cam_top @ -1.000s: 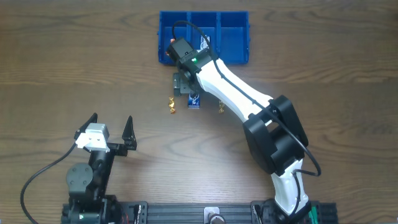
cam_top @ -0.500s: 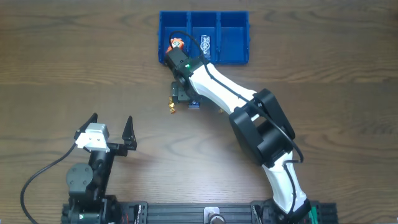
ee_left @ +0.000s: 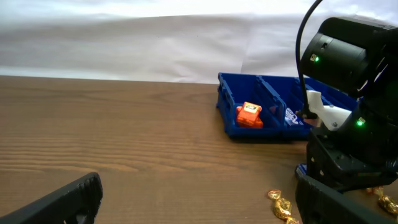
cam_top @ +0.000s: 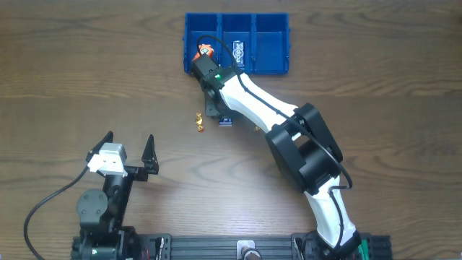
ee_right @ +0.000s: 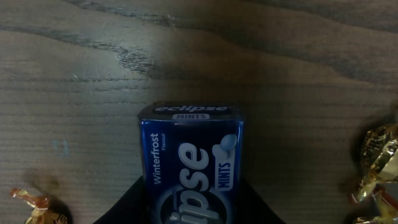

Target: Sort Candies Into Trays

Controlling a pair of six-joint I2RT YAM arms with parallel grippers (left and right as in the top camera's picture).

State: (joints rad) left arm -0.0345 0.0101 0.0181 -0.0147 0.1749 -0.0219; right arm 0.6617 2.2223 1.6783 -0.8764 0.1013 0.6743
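- L pincer [cam_top: 130, 136]: jaws apart, holding nothing, low-left over worktop [cam_top: 65, 79], well apart from sweets.
- Gold-wrapped candies [cam_top: 200, 121]: loose on worktop, just beside mint box [ee_right: 190, 155].
- R pincer [ee_right: 191, 214]: clamped on mint box; box lies on worktop near tray front.
- Risk (est.): grip looks set at one end of box, so box may pivot or slip on lift; fingers may nudge adj. gold candies.
- Blue tray [cam_top: 189, 32], 3 compartments: L holds orange candy [cam_top: 205, 52]; mid holds blue-white pack [cam_top: 239, 52], prob. mint box's match.

I work on a brown wooden bench [cam_top: 375, 87] with dark wavy lines. Behind it is a plain white wall or cloth [ee_left: 124, 43].
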